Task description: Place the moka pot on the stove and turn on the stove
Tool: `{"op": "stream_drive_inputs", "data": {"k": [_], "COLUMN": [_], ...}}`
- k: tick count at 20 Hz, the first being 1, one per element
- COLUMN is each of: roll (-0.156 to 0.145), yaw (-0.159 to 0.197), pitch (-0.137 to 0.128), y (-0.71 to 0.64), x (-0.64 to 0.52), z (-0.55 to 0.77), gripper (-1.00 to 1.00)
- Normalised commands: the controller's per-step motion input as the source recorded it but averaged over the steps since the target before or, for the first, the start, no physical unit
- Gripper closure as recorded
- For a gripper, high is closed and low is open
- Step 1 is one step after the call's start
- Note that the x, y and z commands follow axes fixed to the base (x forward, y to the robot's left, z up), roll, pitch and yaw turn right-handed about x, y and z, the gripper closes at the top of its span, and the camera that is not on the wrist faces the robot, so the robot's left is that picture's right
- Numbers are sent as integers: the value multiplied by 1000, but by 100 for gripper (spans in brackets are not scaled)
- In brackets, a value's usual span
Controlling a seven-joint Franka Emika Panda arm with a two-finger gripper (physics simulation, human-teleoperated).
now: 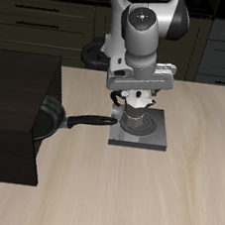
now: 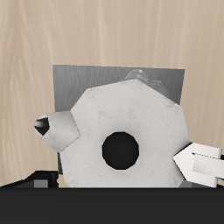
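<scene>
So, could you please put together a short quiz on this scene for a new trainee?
1. True or false: the moka pot is over the stove.
2. Which of these lies beside the stove, its handle pointing towards it? A) the frying pan B) a bowl C) a book
3. Fill in: the gripper is directly ___ the moka pot.
Key: 1 true; 2 A; 3 above.
</scene>
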Motion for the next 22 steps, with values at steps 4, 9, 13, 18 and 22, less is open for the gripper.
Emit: {"op": "stream_drive_inputs", "data": {"k": [4, 9, 13, 18, 22], "roll": [20, 20, 3, -17, -21], "yaw": [3, 9, -3, -18, -22], "pitch": [3, -20, -39, -43, -25], "y": [140, 112, -22, -97, -80], "x": [-63, -129, -146, -110, -86], "z": [27, 130, 208, 228, 163], "gripper": [-100, -100, -100, -100, -100]}}
